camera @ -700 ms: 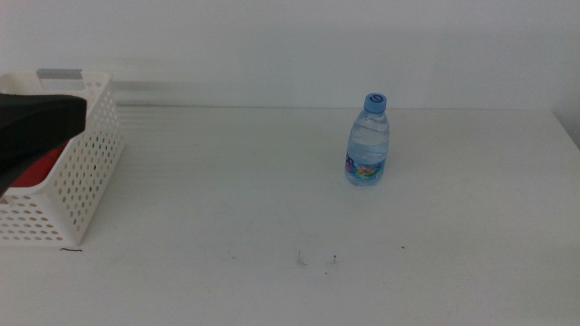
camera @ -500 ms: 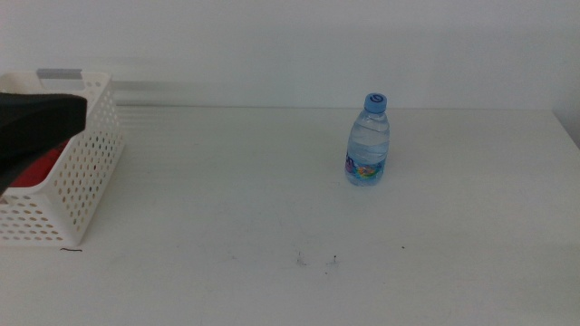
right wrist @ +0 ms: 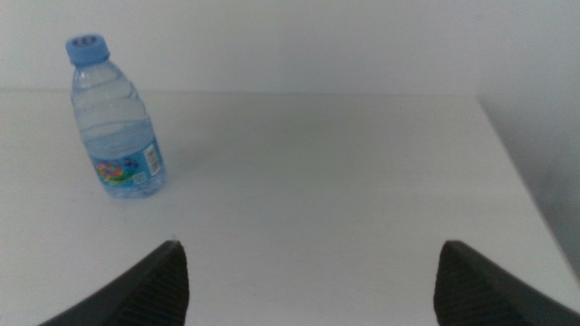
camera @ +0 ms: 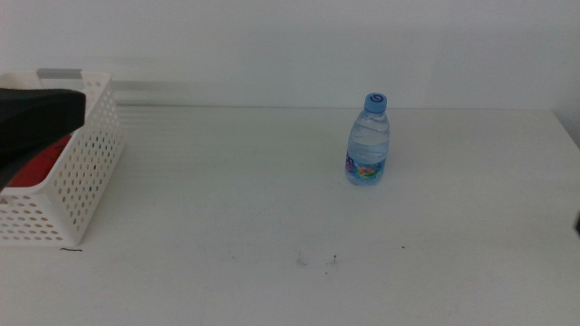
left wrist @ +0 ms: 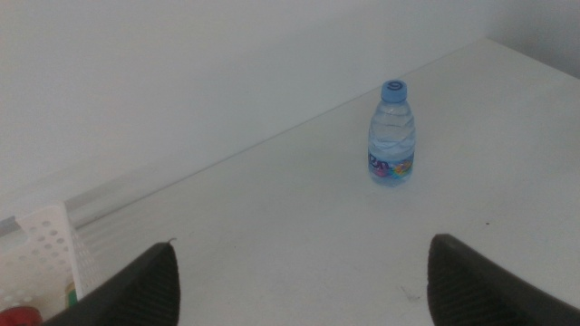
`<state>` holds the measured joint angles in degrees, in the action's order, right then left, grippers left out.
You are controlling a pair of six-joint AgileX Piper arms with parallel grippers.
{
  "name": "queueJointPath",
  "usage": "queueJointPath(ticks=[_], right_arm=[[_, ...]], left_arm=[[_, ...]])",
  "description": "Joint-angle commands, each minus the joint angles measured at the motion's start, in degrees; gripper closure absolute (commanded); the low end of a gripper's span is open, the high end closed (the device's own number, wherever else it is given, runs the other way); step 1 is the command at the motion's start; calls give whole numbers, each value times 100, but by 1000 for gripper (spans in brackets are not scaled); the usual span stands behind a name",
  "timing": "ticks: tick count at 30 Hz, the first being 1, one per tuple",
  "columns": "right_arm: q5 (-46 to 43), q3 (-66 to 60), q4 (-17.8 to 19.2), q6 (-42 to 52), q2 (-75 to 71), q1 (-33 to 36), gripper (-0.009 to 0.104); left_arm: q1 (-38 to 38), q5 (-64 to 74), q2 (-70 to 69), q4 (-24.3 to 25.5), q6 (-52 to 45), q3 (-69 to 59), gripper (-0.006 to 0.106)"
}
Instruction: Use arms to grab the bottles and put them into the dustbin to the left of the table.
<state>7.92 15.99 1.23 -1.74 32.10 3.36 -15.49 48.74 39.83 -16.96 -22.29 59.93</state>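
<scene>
Bottle (camera: pixel 368 139) stands upright on the tabletop (camera: pixel 272 208), well right of the basket (camera: pixel 86 172), nearer the right gripper (right wrist: pixel 308 272), both grippers' jaws spread and empty, left gripper (left wrist: pixel 299 272) over by the basket.

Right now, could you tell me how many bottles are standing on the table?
1: the water bottle stands upright right of the table's centre. Others may lie hidden in the dustbin.

Overhead forward-down plus two wrist views, shared bottle (camera: pixel 368 140)

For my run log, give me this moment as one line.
left gripper open over dustbin | right gripper part open, moving | water bottle upright on table
</scene>
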Motion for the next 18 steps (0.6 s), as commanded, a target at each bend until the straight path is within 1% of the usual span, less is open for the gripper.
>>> queueJointPath(ticks=[1,2,4,7,11,13,14,15,18], right_arm=[[-557,-70,134,-71,417,132,2],[-1376,-295,134,-278,740,349,2],[-2480,-657,204,-306,1081,629,2],[-3902,-1143,311,-190,1656,987,2],[-4812,-1329,311,138,2569,1209,2],[-5284,-1329,410,174,3060,1209,2],[-5947,-1329,469,174,3500,1209,2],[-6302,-1329,469,174,3745,1209,2],[-6951,-1215,469,174,4453,1209,2]], left_arm=[[-44,-80,-17,-49,66,-24,7],[-44,-87,-17,-49,66,-24,7],[-44,-87,-17,-49,66,-24,7],[-44,-87,-17,-49,66,-24,7],[-44,-87,-17,-49,66,-24,7],[-44,-87,-17,-49,66,-24,7],[-44,-87,-17,-49,66,-24,7],[-44,-87,-17,-49,66,-24,7],[-44,-87,-17,-49,66,-24,7]])
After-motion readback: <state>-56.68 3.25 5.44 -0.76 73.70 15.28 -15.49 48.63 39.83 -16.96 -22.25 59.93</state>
